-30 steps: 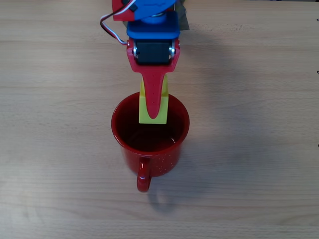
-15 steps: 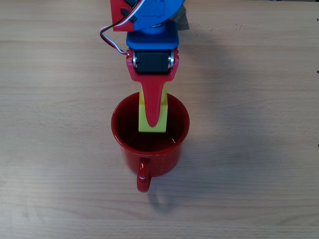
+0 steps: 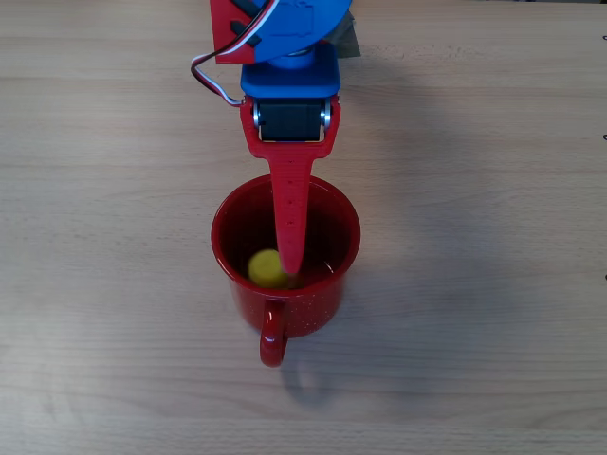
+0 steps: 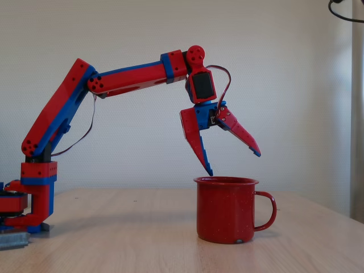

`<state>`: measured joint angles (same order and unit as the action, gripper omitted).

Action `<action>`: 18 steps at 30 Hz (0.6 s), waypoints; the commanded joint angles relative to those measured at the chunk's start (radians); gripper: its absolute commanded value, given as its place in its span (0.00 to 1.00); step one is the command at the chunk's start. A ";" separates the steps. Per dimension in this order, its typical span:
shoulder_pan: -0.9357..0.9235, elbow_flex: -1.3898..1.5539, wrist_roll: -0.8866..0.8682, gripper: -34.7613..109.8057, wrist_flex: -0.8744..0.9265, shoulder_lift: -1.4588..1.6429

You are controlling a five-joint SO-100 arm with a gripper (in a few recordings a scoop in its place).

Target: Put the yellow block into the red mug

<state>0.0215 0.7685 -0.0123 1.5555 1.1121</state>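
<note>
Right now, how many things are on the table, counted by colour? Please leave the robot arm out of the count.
Red: 1, the red mug, standing upright on the table.
Yellow: 1, the yellow block, lying inside the mug under the open gripper.
Total: 2

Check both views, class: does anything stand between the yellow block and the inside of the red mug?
Nothing visible does. The yellow block already lies inside the red mug, and the gripper hangs above the rim with its jaws open.
</note>
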 commanded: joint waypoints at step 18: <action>-0.011 -0.020 0.015 0.24 -0.035 0.114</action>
<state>0.0123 0.7685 0.0046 1.5370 1.1121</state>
